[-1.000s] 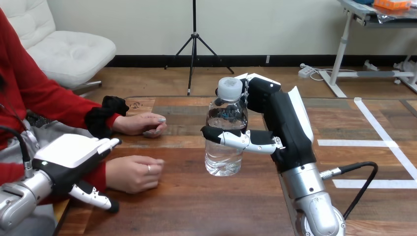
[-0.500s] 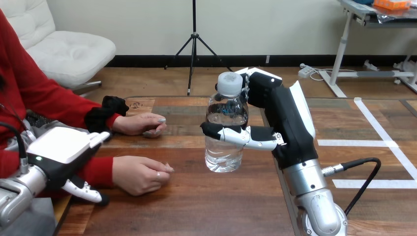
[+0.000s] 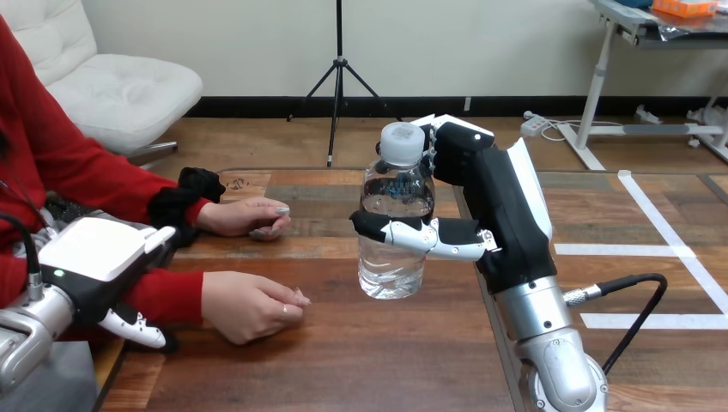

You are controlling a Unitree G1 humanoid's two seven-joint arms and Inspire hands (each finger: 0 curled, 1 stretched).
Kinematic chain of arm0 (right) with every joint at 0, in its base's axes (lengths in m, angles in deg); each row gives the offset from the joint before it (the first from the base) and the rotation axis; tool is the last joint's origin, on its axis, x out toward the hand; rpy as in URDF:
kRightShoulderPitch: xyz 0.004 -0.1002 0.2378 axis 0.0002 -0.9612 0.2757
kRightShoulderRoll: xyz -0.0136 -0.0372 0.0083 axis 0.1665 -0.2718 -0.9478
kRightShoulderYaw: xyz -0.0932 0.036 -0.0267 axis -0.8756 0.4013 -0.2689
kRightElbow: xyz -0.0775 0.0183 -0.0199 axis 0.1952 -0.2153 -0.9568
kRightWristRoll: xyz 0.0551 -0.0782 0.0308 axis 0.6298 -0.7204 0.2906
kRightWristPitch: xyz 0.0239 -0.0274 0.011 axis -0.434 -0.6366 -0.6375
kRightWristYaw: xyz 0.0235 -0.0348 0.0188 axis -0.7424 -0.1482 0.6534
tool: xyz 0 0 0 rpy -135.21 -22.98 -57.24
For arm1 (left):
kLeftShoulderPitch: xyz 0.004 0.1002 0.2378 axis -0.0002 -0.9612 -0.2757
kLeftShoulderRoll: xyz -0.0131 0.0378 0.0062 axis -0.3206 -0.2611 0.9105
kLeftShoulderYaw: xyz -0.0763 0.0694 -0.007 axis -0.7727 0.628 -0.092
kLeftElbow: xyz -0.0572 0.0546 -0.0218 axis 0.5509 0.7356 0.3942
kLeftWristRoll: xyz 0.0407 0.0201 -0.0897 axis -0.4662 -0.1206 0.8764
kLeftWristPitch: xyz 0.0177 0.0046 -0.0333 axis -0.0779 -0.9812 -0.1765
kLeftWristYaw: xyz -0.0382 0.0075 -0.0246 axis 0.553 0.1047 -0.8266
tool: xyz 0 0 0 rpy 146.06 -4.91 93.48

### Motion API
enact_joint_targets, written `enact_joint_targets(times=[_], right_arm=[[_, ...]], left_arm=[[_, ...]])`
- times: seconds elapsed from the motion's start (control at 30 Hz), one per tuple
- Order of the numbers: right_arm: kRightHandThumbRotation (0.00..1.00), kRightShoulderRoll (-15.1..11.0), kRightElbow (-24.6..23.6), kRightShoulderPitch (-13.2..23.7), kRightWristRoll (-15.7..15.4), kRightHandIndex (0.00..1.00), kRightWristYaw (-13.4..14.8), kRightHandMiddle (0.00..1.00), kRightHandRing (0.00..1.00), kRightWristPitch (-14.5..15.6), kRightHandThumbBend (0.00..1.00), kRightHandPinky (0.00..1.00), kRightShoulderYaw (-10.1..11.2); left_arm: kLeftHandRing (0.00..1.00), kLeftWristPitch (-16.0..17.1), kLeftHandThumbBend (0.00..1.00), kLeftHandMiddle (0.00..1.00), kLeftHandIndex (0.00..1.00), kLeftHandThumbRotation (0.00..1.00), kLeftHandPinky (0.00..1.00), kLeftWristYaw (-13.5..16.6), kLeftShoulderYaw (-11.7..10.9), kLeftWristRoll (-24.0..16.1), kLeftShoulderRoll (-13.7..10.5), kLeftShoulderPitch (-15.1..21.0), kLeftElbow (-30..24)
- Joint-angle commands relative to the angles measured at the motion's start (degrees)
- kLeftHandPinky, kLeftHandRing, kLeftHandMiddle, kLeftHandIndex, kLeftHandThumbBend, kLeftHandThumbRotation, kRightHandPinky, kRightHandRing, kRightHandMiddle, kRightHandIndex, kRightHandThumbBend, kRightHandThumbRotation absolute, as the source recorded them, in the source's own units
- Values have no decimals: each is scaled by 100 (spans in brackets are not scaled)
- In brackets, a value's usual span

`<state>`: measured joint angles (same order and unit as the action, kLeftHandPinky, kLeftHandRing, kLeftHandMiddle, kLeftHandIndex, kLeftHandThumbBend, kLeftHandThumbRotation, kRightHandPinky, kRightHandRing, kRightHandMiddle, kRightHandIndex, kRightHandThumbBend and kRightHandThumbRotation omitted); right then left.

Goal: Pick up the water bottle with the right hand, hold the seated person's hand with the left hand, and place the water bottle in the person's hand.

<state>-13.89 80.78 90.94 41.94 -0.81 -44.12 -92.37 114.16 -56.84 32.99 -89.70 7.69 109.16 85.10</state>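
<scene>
A clear water bottle (image 3: pixel 393 245) with a white cap stands upright near the table's middle. My right hand (image 3: pixel 481 219) is shut on it, thumb across its front and fingers behind its neck. I cannot tell whether its base touches the wood. The person's near hand (image 3: pixel 253 307) lies palm down on the table, loosely curled, left of the bottle. Their far hand (image 3: pixel 245 215) rests further back. My left hand (image 3: pixel 90 262) is at the lower left over the near forearm's red sleeve, fingers straight above it and thumb (image 3: pixel 133 329) below, not closed on it.
The wooden table (image 3: pixel 360 360) has bare wood in front of the bottle. White tape lines (image 3: pixel 661 249) mark its right part. A black cable (image 3: pixel 631 296) loops beside my right forearm. The table's left edge runs under my left hand.
My left hand has drawn back to the left along the person's forearm. The person's near hand has slid a little right. The bottle and my right hand have risen slightly.
</scene>
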Motion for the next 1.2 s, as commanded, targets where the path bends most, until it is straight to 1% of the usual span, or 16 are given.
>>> enact_joint_targets(times=[0.0,0.13,0.23,0.33,0.43,0.63,0.83,0.87,0.93,1.03,1.17], right_arm=[[0,26,-339,157,77,53,78,51,36,-62,84,30,118],[0,21,-389,135,60,53,82,51,36,-12,84,30,117],[0,22,-427,118,70,53,80,51,36,41,84,30,122],[0,18,-463,102,50,53,92,51,36,73,84,30,125],[0,13,-451,107,61,53,86,51,36,47,84,30,129],[0,11,-452,105,44,53,101,51,36,26,84,30,135],[0,7,-456,103,26,53,112,51,36,6,84,30,138],[0,5,-453,102,25,53,111,51,36,-5,84,30,138],[0,4,-451,100,26,53,108,51,36,-17,84,30,137],[0,11,-488,84,30,53,106,51,36,15,84,30,133],[0,14,-519,76,15,53,111,51,36,30,83,30,128]], left_arm=[[87,-162,100,91,95,48,83,-41,118,20,113,311,163],[86,-198,100,90,94,46,81,-124,128,26,149,330,203],[85,-168,100,89,93,45,80,-195,64,115,168,319,221],[83,-175,100,88,92,44,79,-186,87,120,174,322,223],[82,-182,100,87,91,45,78,-195,112,116,185,331,233],[79,-105,100,85,89,45,75,-209,60,237,222,314,254],[76,-126,100,82,88,44,73,-342,34,329,281,331,265],[76,-118,100,82,87,44,73,-379,-2,382,302,326,267],[74,-104,100,79,84,42,71,-421,-44,454,324,318,267],[73,-138,100,77,81,41,70,-461,-1,456,344,331,263],[69,-153,98,73,77,39,67,-520,-28,534,382,328,262]])
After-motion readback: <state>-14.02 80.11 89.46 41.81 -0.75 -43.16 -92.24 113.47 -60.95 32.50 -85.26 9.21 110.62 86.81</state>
